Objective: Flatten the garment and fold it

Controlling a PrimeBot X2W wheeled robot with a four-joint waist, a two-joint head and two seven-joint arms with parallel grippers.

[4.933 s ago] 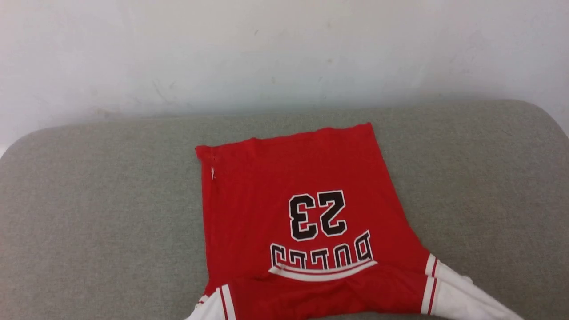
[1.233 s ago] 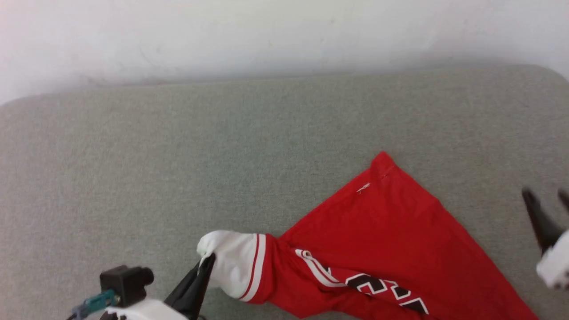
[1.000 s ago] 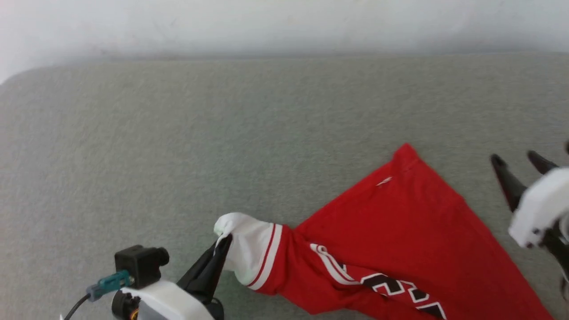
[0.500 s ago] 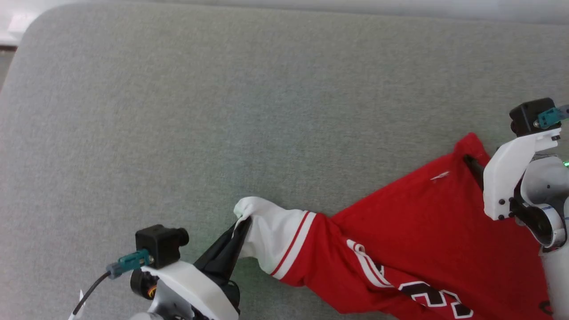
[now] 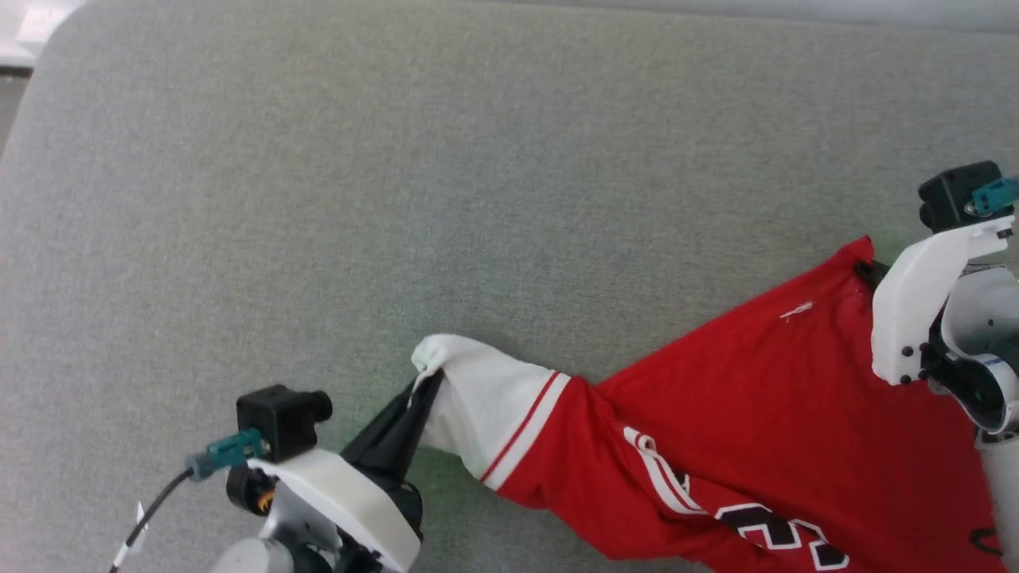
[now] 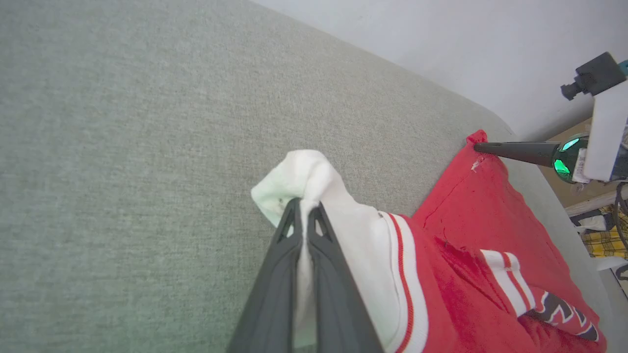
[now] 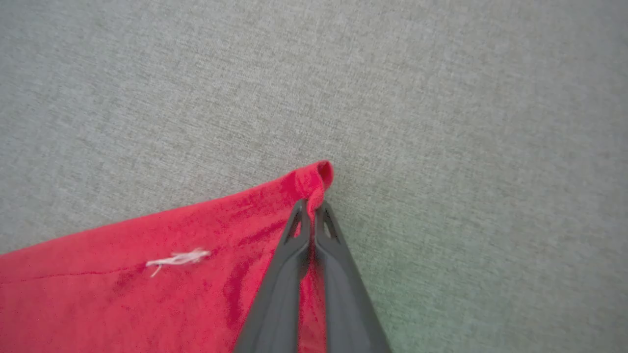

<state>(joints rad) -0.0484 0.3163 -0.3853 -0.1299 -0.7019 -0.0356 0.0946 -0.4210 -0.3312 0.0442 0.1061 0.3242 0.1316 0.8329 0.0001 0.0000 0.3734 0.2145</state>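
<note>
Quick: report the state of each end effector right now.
Left end effector: closed, holding the white sleeve of the garment.
Right end effector: closed, holding the garment's red corner.

Head looks down; both wrists (perhaps low) share garment.

Both jaws pinched together; left wrist low left, right wrist far right.
</note>
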